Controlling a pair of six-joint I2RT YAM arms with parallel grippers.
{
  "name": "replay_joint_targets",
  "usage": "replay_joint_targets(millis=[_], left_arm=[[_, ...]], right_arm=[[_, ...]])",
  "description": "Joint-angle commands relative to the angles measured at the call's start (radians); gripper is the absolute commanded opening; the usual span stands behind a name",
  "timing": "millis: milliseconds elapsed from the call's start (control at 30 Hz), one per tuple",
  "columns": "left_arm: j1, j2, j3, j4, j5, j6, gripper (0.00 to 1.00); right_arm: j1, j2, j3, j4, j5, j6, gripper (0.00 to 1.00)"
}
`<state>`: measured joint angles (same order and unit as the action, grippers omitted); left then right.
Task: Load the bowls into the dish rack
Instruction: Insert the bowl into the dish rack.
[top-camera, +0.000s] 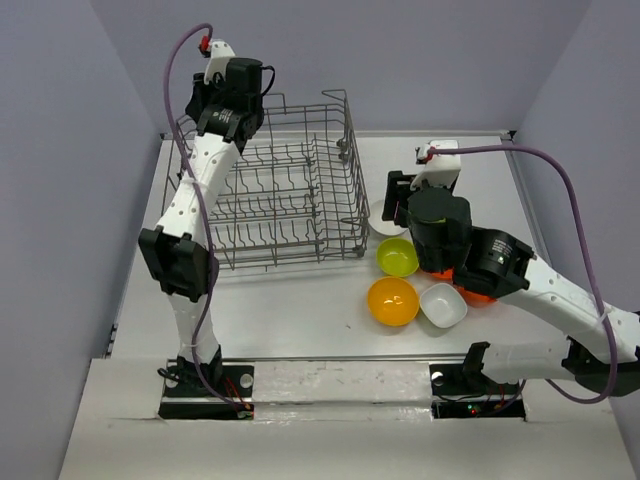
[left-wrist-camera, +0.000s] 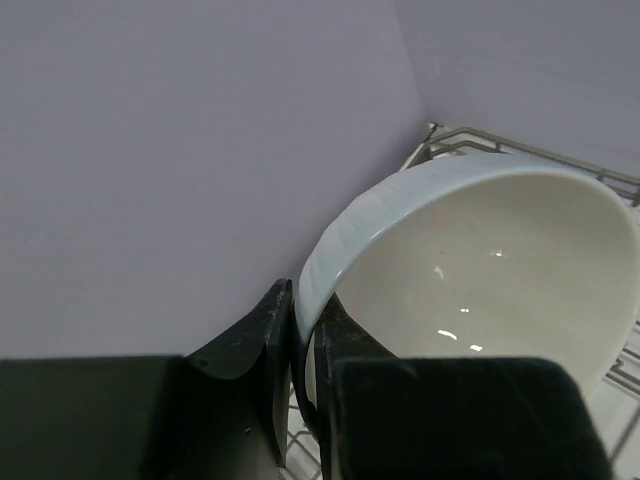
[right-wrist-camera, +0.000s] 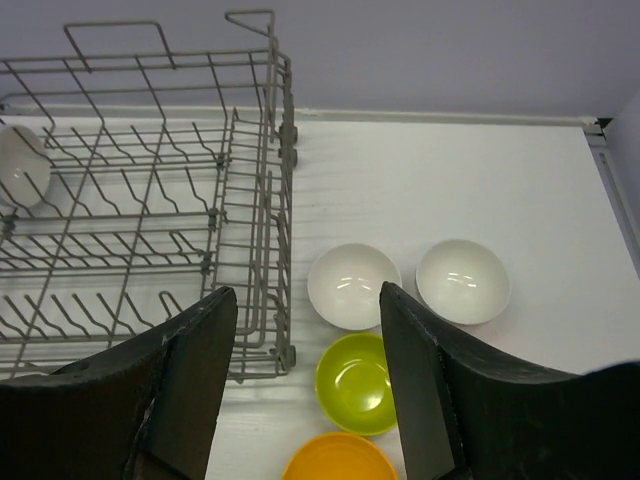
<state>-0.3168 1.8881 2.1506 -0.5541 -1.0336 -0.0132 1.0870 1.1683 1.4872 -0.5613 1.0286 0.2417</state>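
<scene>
The grey wire dish rack (top-camera: 290, 200) stands at the back left of the table. My left gripper (top-camera: 222, 112) hangs over its back left corner, shut on the rim of a white ribbed bowl (left-wrist-camera: 480, 260). In the left wrist view the jaws (left-wrist-camera: 303, 300) pinch the bowl's wall. Another white bowl shows in the right wrist view (right-wrist-camera: 20, 165), among the rack's tines. My right gripper (right-wrist-camera: 305, 295) is open and empty above two white bowls (right-wrist-camera: 353, 285) (right-wrist-camera: 462, 280), a lime green bowl (right-wrist-camera: 357, 382) and an orange-yellow bowl (right-wrist-camera: 340, 458).
A squarish white bowl (top-camera: 443, 304) lies beside the orange-yellow bowl (top-camera: 392, 301). A red-orange bowl (top-camera: 478, 296) peeks out under my right arm. The rack's tall right side (right-wrist-camera: 275, 200) stands just left of the bowls. Walls close in behind and on both sides.
</scene>
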Motion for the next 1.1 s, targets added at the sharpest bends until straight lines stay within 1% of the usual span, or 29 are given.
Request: replay_joint_targets(millis=[0, 33, 100, 133, 233, 267, 300, 500, 600, 733, 933, 1067], left_arm=[[-0.007, 0.057, 0.103, 0.06, -0.247, 0.158, 0.0], [-0.01, 0.087, 0.101, 0.091, -0.285, 0.195, 0.0], [-0.011, 0.106, 0.077, 0.184, -0.313, 0.263, 0.0], [-0.013, 0.112, 0.046, 0.26, -0.333, 0.328, 0.0], [-0.016, 0.117, -0.003, 0.383, -0.359, 0.433, 0.0], [-0.016, 0.12, -0.023, 0.445, -0.367, 0.5, 0.0], [-0.016, 0.132, -0.027, 0.463, -0.375, 0.522, 0.0], [-0.016, 0.172, -0.063, 0.536, -0.396, 0.61, 0.0], [-0.016, 0.181, -0.113, 0.623, -0.408, 0.66, 0.0], [-0.016, 0.2, -0.173, 0.764, -0.421, 0.772, 0.0], [-0.018, 0.246, -0.184, 0.804, -0.427, 0.808, 0.0], [-0.021, 0.269, -0.204, 0.876, -0.434, 0.86, 0.0]], right_arm=[[-0.001, -0.048, -0.044, -0.023, 0.048, 0.059, 0.65], [-0.001, -0.055, -0.053, -0.026, 0.044, 0.068, 0.65], [-0.001, -0.065, -0.077, -0.032, 0.045, 0.073, 0.65], [-0.001, -0.073, -0.087, -0.034, 0.048, 0.076, 0.65], [-0.001, -0.079, -0.102, -0.041, 0.054, 0.076, 0.65], [-0.001, -0.085, -0.104, -0.045, 0.05, 0.08, 0.65], [-0.001, -0.088, -0.111, -0.045, 0.05, 0.08, 0.65], [-0.001, -0.107, -0.134, -0.046, 0.034, 0.094, 0.65], [-0.001, -0.113, -0.145, -0.046, 0.021, 0.103, 0.65], [-0.001, -0.127, -0.16, -0.045, 0.013, 0.105, 0.65], [-0.001, -0.147, -0.179, -0.046, 0.01, 0.099, 0.65], [-0.001, -0.154, -0.185, -0.046, 0.004, 0.097, 0.65]])
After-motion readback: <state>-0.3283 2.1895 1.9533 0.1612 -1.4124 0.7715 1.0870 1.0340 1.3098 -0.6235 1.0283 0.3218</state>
